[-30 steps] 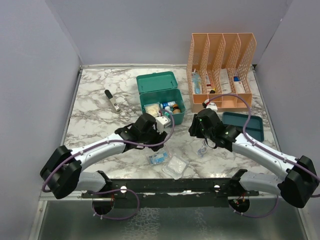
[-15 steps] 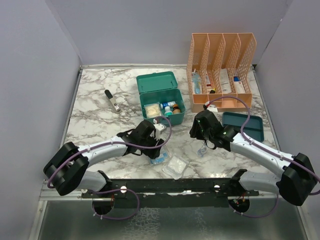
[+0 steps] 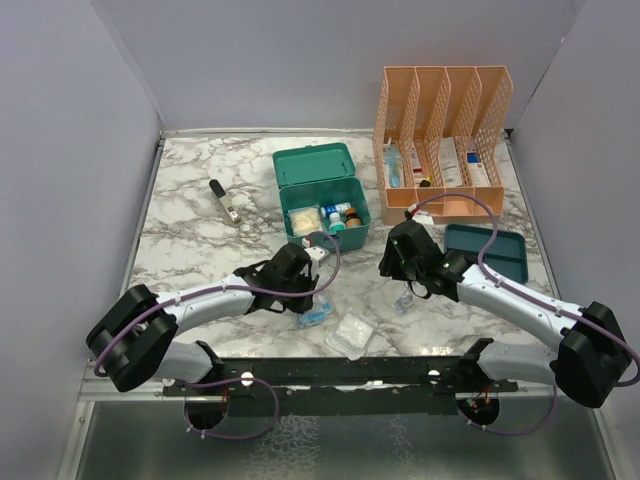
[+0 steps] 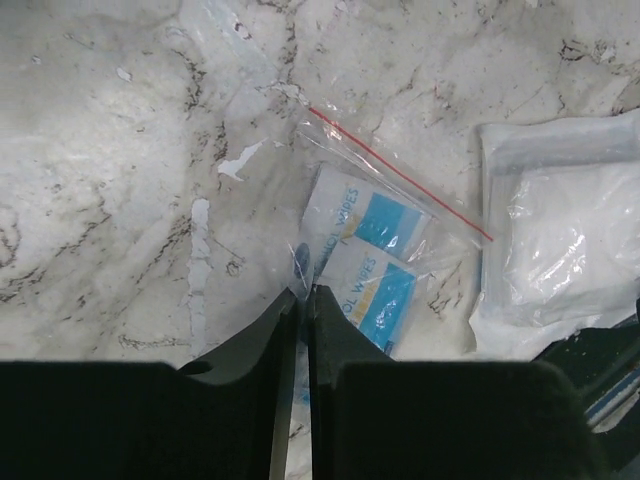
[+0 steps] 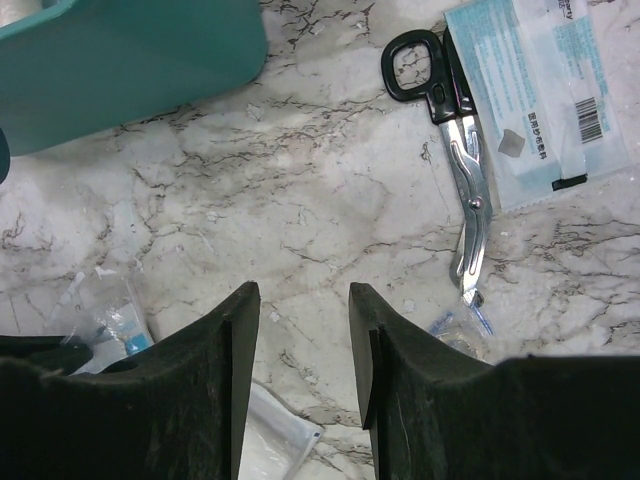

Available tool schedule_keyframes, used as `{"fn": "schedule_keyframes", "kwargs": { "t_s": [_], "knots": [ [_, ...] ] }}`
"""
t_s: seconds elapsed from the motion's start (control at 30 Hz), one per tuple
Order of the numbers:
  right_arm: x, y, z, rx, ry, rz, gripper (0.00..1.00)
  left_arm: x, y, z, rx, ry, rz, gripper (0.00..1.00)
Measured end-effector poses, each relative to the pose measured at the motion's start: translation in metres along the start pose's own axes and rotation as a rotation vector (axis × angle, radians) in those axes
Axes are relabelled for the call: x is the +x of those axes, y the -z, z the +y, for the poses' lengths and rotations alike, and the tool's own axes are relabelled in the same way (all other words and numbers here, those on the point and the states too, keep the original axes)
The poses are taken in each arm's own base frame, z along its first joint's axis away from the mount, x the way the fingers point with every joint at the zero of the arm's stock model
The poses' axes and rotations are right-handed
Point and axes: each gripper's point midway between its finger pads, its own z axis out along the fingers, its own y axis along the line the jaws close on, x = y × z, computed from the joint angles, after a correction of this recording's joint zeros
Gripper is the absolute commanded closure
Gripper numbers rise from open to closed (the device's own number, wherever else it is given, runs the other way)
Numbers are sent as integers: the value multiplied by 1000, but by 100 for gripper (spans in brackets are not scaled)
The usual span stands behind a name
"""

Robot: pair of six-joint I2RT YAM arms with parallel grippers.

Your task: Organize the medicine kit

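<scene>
Medicine kit (image 3: 315, 164), a teal-green plastic box with rounded corners, stands open near the middle of the tabletop (image 3: 190, 240). Its lid is tipped back toward the far edge. Its long side runs roughly parallel to that edge.

The kit lies straight beyond the left pincer (image 4: 300, 290), a little to its right and close by. That makes the left arm the nearer one for the carry.

Close to the near edge, the left pincer is pressed almost flat together. It pinches the thin edge of a clear zip bag (image 4: 370, 250). The bag is limp, glossy film with a red seal line running on a diagonal. It holds two flat blue-and-white wipe sachets (image 4: 365, 215). Just beside it lies a puffy clear pack of white gauze (image 4: 560, 230).

The right pincer (image 5: 300, 300) hovers with its fingers apart and nothing between them, over bare, veined marble-patterned surface. To its side lie steel scissors (image 5: 465, 200) with black loops. Their handles touch a flat sealed pale-blue packet (image 5: 540, 90).

Farther back, the kit holds small bottles and a pale pad.

- **Left of the kit:** a slim black-and-silver pen-shaped tool (image 3: 223, 201).
- **Right edge:** a flat dark teal tray (image 3: 495, 250).
- **Far right corner:** a tall orange mesh file organizer (image 3: 445, 130) with boxes slotted inside.
</scene>
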Motion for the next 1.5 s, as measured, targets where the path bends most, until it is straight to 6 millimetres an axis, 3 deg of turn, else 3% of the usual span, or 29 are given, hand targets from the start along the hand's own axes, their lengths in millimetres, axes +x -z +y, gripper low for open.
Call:
{"fn": "schedule_keyframes", "kwargs": {
  "t_s": [0.17,0.33,0.53,0.63,0.77,0.93,1.17,1.3,1.5],
  "knots": [
    [0,0,0,0,0,-1,59,-4,5,8,-53,1,-19,96],
    [-1,0,1,-4,0,-3,59,-16,22,9,-69,-11,-82,100],
    [-15,9,14,-77,22,-54,57,-53,61,-7,-19,-49,-280,100],
    [-34,23,30,-152,20,-110,54,-74,81,-15,5,-66,-379,100],
    [-75,54,64,-305,-8,-222,50,-114,108,-23,-2,-69,-494,100],
    [-126,103,105,-508,-26,-379,44,-183,152,-28,-49,-31,-674,100],
    [-171,143,140,-687,-87,-534,41,-273,209,-14,-74,149,-943,100],
    [-189,149,163,-768,-142,-556,39,-305,230,-5,-34,277,-1054,100],
    [-208,160,193,-869,-165,-553,35,-323,253,2,63,434,-1141,100]
  ]
}}
